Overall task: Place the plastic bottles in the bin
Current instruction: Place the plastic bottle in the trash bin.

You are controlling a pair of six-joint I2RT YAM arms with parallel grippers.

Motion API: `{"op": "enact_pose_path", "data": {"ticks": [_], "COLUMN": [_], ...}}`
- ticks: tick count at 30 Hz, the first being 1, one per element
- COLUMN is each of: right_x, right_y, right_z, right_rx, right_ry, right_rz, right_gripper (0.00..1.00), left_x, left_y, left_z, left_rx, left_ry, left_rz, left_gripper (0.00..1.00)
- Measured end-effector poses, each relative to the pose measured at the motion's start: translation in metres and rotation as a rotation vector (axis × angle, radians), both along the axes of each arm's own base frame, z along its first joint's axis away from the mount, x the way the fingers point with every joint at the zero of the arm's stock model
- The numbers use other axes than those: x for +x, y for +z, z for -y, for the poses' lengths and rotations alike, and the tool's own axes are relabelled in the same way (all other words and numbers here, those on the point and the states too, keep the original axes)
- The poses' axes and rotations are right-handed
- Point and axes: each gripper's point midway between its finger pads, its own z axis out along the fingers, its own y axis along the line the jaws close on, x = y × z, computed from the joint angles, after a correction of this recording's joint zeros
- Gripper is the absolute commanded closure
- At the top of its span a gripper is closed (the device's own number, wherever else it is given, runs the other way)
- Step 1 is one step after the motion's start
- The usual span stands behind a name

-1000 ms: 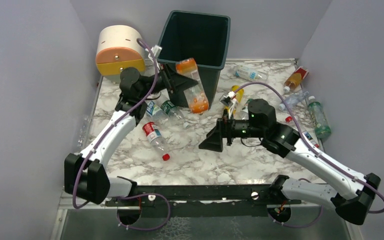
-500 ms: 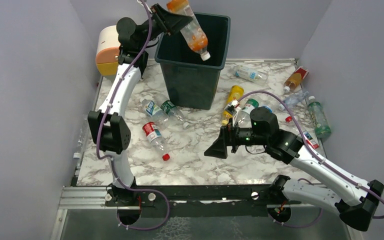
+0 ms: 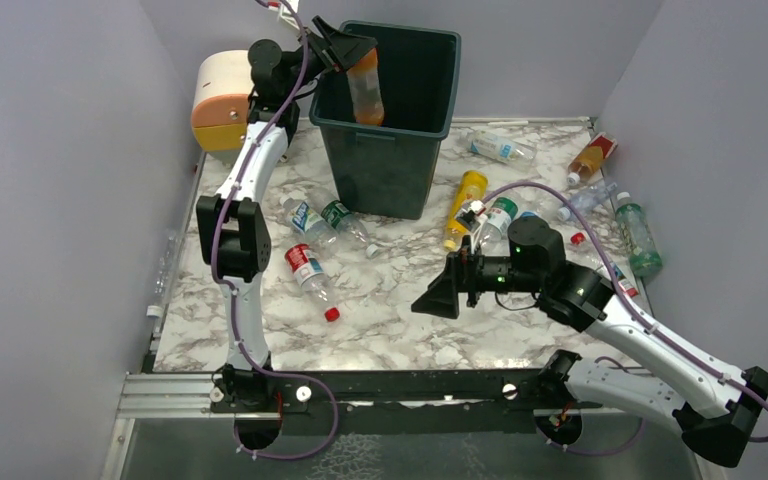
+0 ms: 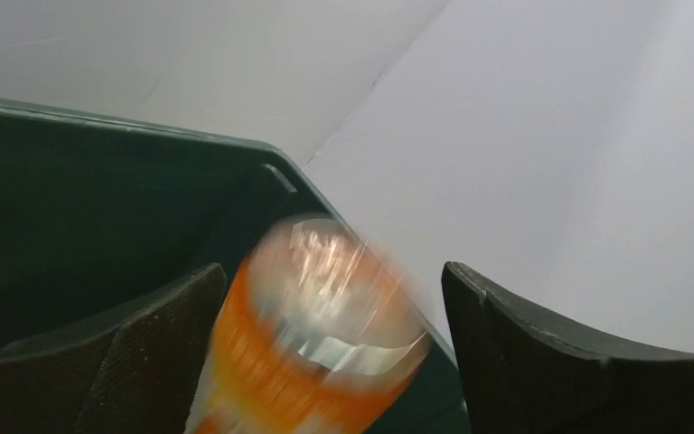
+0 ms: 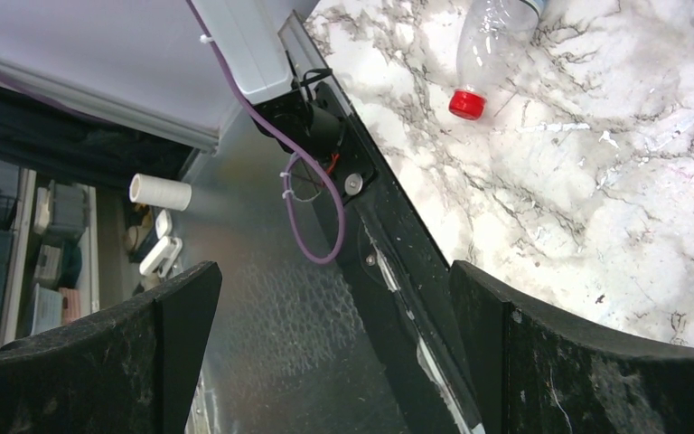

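Above the bin (image 3: 390,172) rim, the left hand (image 3: 353,47) stands released around an orange bottle (image 3: 366,92).

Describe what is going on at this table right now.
One of two robot arms is putting plastic bottles into a dark green bin. The left gripper is raised over the bin's mouth, jaws open. An orange bottle sits between its fingers, blurred and apparently dropping in. The right gripper hovers open and empty above the marble table. Many bottles lie scattered on the table around the bin.
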Motion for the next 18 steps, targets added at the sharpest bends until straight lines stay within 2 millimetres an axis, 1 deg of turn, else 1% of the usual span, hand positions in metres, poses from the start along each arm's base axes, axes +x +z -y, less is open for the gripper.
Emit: {"op": "enact_pose_path", "data": {"ticks": [8,12,15,17,18], "right_x": [0.002,0.006,0.012,0.017,0.020], "right_y": [-0.005,-0.014,-0.029,-0.041,-0.047], "right_z": [-0.003,-0.007,-0.013,-0.018,-0.021], "right_rx": [-0.014,-0.035,-0.075,-0.109,-0.129], "right_ry": [-0.001,0.000,0.003,0.007,0.010], "right_rz": [-0.016,-0.034,-0.060,-0.081,-0.092], "right_gripper": [0.00,0.00,0.00,0.00,0.00], "left_x": [-0.003,-0.014,-0.038,-0.064,-0.082], "left_y": [0.006,0.020,0.037,0.048,0.057], "left_z": [-0.001,-0.005,-0.010,-0.013,-0.016], "left_rx": [0.011,0.017,0.028,0.040,0.045], "left_ry": [0.000,-0.009,-0.019,-0.030,-0.028], "left_rz": [0.032,0.060,0.079,0.090,0.105], "left_gripper": [0.01,0.01,0.01,0.01,0.01]}}
